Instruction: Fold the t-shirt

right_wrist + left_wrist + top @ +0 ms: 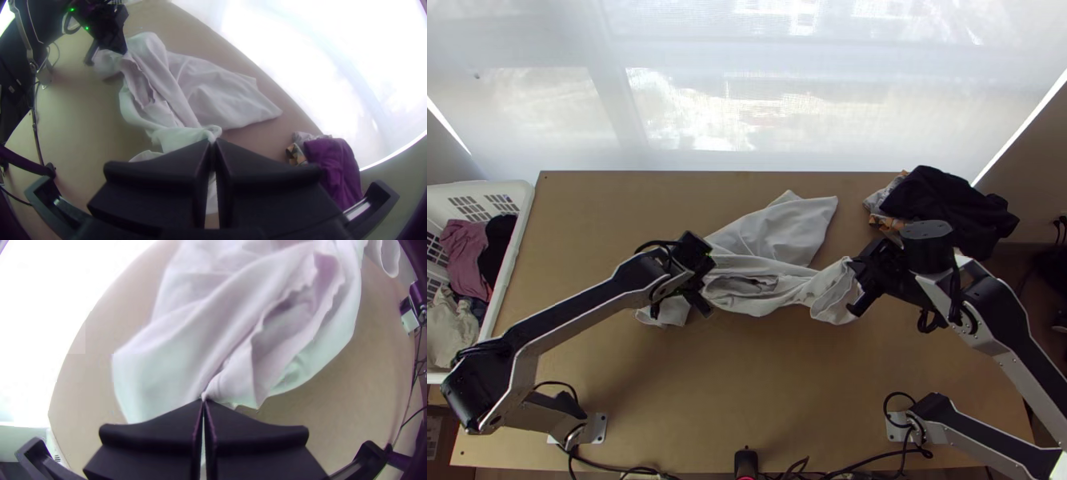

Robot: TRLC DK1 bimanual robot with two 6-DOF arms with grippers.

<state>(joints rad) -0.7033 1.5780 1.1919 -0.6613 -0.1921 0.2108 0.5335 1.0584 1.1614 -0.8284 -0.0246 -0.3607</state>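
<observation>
The white t-shirt point(779, 232) lies bunched across the middle of the table, with one flat part spreading toward the window side. At its left part is my left gripper point(703, 280); my right gripper point(855, 284) is at its right end. In the left wrist view, my left gripper point(204, 402) is shut on a gathered bit of the t-shirt point(164, 355). The right wrist view has my right gripper point(213, 142) shut on another gathered part of the t-shirt point(213, 98). Between the two, the cloth hangs together in loose folds with an opening showing.
A white basket point(511, 264) with several garments stands at the left edge. Dark and patterned clothes point(947, 204) are piled at the table's back right corner. Bare table point(747, 384) lies on the near side of the t-shirt, with cables along the near edge.
</observation>
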